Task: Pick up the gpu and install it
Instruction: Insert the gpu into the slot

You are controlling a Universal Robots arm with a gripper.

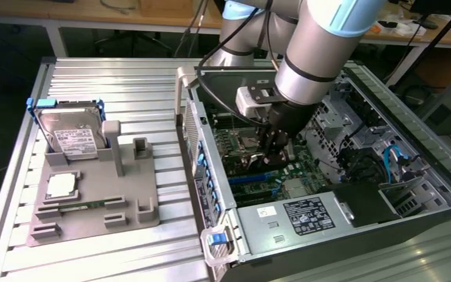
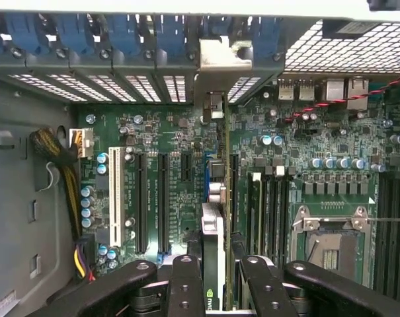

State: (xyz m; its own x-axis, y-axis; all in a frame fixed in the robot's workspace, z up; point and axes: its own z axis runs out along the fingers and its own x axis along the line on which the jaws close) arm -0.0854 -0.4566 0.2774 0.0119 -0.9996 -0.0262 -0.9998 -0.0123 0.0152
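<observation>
The gpu [image 2: 213,244] is edge-on between my fingers [image 2: 185,281]. It sits inside the open computer case [image 1: 413,194], just right of centre in the exterior view. My hand [image 2: 219,274] is closed on it, one finger on each broad face, at the end away from the metal end bracket [image 2: 217,66].

Handling, by my judgement:
- Weight: light. The grip needs to be firm but not hard.
- Stiffness: the board is rigid but thin. Pressure across the faces is safe; bending along its length is not.
- Fragility: high. The fan, the small components and the contact edge must take no load.
- Hold points: the cooler shroud on one face and bare board on the other. The contact edge stays free.

The card runs parallel to the long black slots [image 2: 141,198] of the motherboard [image 2: 180,132], and its bracket reaches the rear slot row. I cannot tell whether the contact edge has entered a slot.

At the exterior view's left, the hard drive [image 1: 73,138] stands in a grey fixture [image 1: 92,217] on the ribbed surface [image 1: 115,76].
</observation>
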